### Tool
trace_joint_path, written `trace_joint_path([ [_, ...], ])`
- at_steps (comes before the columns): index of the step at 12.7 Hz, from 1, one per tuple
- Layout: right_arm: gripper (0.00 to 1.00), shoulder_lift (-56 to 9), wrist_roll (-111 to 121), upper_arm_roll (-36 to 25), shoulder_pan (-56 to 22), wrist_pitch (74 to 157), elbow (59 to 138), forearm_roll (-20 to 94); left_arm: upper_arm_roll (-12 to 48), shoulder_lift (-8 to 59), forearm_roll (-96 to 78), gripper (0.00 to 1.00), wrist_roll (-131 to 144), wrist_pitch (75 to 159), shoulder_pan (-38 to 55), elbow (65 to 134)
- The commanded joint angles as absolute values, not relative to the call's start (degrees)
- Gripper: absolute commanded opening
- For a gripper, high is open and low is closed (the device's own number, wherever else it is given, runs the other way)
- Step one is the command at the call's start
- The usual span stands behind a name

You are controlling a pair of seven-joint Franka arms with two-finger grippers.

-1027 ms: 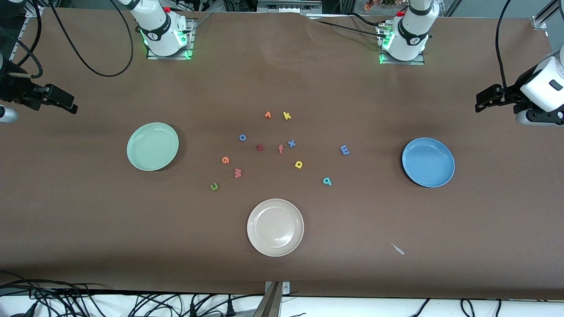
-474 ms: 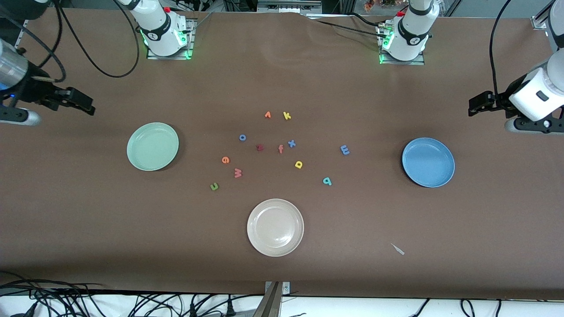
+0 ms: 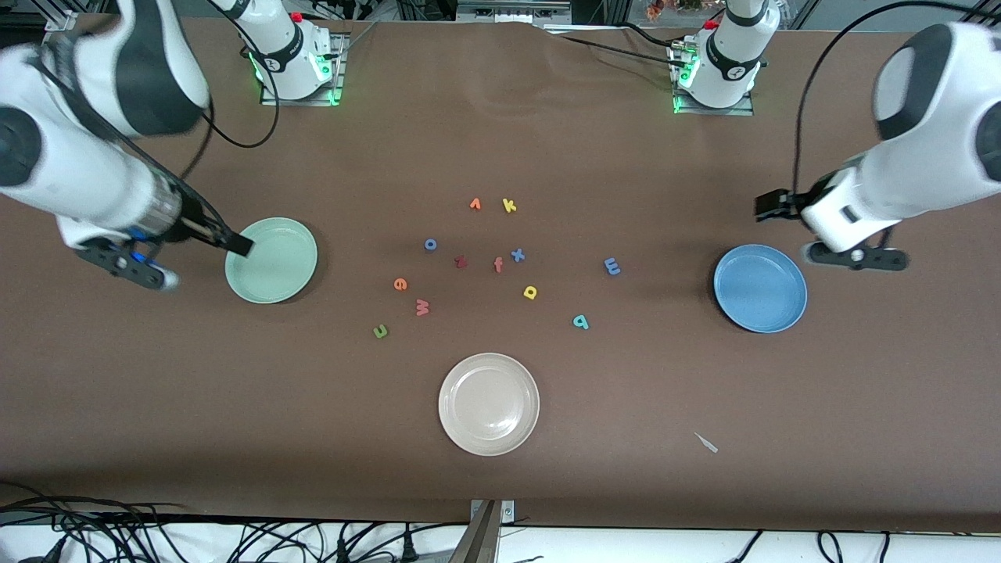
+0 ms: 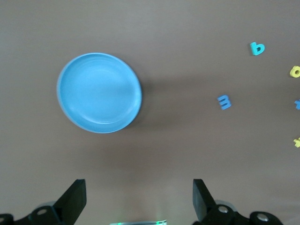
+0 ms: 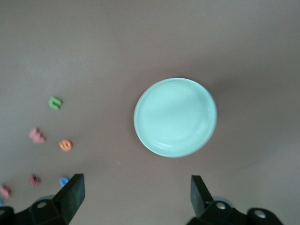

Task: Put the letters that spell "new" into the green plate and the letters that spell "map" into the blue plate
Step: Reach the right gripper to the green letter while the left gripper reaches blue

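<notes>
The green n (image 3: pixel 380 331), orange e (image 3: pixel 400 284) and salmon w (image 3: pixel 422 306) lie on the table mid-way along it. The light blue m (image 3: pixel 612 267), teal p (image 3: pixel 580 321) and yellow a (image 3: pixel 530 292) lie toward the left arm's end. Both the green plate (image 3: pixel 281 266) and the blue plate (image 3: pixel 759 288) hold nothing. My right gripper (image 3: pixel 233 242) hangs open over the green plate's (image 5: pixel 175 116) rim. My left gripper (image 3: pixel 770 205) hangs open over bare table beside the blue plate (image 4: pixel 99 92). Nothing sits between either gripper's fingers (image 4: pixel 75 194) (image 5: pixel 72 190).
A beige plate (image 3: pixel 489 403) lies nearest the front camera. Other letters sit among the task's: an orange v (image 3: pixel 475 204), yellow k (image 3: pixel 509 206), blue o (image 3: pixel 430 245), blue x (image 3: pixel 517 255), red-orange f (image 3: pixel 498 265) and a dark red letter (image 3: pixel 461 261). A small pale scrap (image 3: pixel 706 442) lies near the front edge.
Both arms have swung in from the table's ends. The right gripper now hangs over the green plate's rim, the left gripper close to the blue plate. No letter or plate has moved.
</notes>
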State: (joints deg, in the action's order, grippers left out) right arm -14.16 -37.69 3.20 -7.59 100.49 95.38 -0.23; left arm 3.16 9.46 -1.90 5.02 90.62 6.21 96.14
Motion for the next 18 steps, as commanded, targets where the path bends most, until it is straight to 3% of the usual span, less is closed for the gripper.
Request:
trace_joint_path([
  [1, 1.00, -20.19, -46.98, 3.08, -9.92, 108.33, 94.48, -1.05, 2.64, 12.12, -3.78, 1.00, 12.54, 93.15, 10.79, 96.24],
  [7, 1.00, -33.29, -69.57, 3.08, -15.02, 127.06, 94.40, -1.58, 3.42, 12.04, -5.19, 1.00, 25.64, 111.75, 17.57, 110.18],
  [10, 1.00, -37.25, -80.13, 2.73, -19.24, 130.42, 94.04, -2.71, 6.58, 15.10, -5.19, 1.00, 33.55, 121.53, 18.46, 115.48],
  [11, 0.98, -38.74, -80.77, 2.72, -19.25, 131.47, 93.96, -3.25, 7.55, 17.29, -5.19, 1.00, 35.05, 123.55, 18.54, 115.49],
  [12, 0.75, -39.72, -81.38, 2.72, -19.51, 133.31, 93.96, -3.25, 8.69, 20.01, -5.19, 1.00, 37.24, 127.05, 18.54, 115.49],
  [13, 0.67, -40.51, -81.56, 2.72, -19.60, 135.07, 93.96, -3.16, 9.75, 22.91, -5.01, 1.00, 39.53, 131.35, 18.72, 115.58],
  [18, 0.67, -43.32, -81.74, 2.72, -19.86, 138.24, 92.64, -3.08, 10.28, 27.60, -5.01, 1.00, 45.87, 137.28, 19.07, 115.58],
])
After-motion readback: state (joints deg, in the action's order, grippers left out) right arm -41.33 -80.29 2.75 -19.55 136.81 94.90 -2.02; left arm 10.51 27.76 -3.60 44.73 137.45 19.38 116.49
